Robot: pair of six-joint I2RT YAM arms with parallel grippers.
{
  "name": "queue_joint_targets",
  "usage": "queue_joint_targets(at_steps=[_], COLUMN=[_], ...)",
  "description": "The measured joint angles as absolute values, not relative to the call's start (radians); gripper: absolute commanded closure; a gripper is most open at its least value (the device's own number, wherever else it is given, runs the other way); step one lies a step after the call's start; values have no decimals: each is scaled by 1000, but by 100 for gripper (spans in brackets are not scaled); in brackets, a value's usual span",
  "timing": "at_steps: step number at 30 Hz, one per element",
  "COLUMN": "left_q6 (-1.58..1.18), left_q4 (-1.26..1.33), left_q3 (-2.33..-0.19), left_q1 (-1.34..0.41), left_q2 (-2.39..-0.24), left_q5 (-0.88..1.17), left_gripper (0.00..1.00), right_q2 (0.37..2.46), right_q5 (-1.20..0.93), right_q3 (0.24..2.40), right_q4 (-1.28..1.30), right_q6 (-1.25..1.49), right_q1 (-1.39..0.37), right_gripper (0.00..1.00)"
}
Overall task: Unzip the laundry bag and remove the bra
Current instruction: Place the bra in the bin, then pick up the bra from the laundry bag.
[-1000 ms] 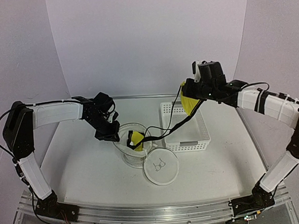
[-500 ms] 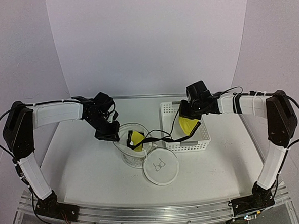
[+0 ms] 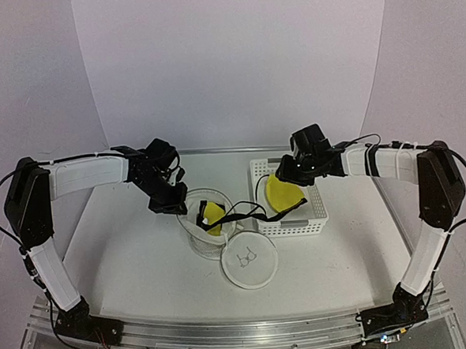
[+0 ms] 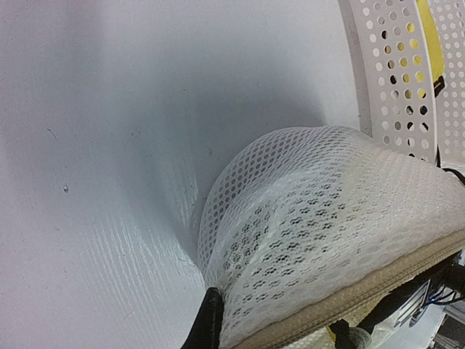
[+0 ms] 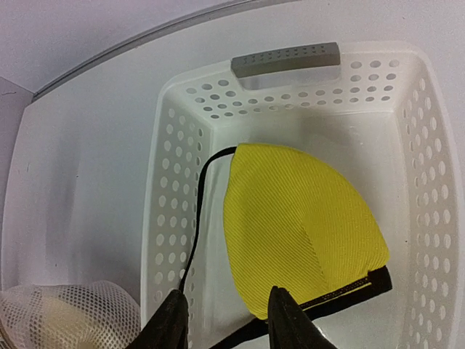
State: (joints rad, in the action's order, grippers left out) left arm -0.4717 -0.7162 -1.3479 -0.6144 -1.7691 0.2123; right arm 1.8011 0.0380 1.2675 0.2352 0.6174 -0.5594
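The laundry bag (image 3: pixel 207 238) stands open in mid-table, its round lid with the bra drawing (image 3: pixel 252 260) lying flat in front. The bra is stretched out: one yellow cup (image 3: pixel 212 216) is still in the bag, the other yellow cup (image 3: pixel 284 193) lies in the white basket (image 3: pixel 296 227), and a black strap (image 3: pixel 243 213) joins them. My left gripper (image 3: pixel 168 200) is shut on the bag's mesh wall (image 4: pixel 320 218), with one finger (image 4: pixel 210 323) showing. My right gripper (image 5: pixel 227 323) hangs open just above the yellow cup (image 5: pixel 301 233) in the basket, apart from it.
The rectangular perforated basket (image 5: pixel 178 145) sits to the right of the bag, its grey handle (image 5: pixel 285 58) at the far end. The basket's wall also shows in the left wrist view (image 4: pixel 385 65). A curved white backdrop rises behind the table.
My right gripper came down from high above the basket with the yellow cup, then opened and let it go. The cup now lies flat in the basket. My left gripper barely moved.
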Motion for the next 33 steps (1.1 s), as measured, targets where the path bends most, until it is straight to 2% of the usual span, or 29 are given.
queue_joint_targets(at_steps=[8,17,22,33], left_q6=[-472,-471,-469,-462], left_q4=[-717,-717,-717,-718], left_q3=[-1355,-1355,-1355,-1355], left_q1=[-614,-614,-614,-615], left_q2=[-1769,-1769,-1769,-1769], left_q5=[207,207,207,208], left_gripper=[100,100,100,100], right_q2=[1644,1620,1661,1895], right_q5=[-99,-226,-268,-234], right_q3=[1290,1375,1405,1517], right_q4=[274,288,295,354], right_q6=[546,464,442,437], right_q1=[-590,-802,-906,-977], right_gripper=[46,39,38,38])
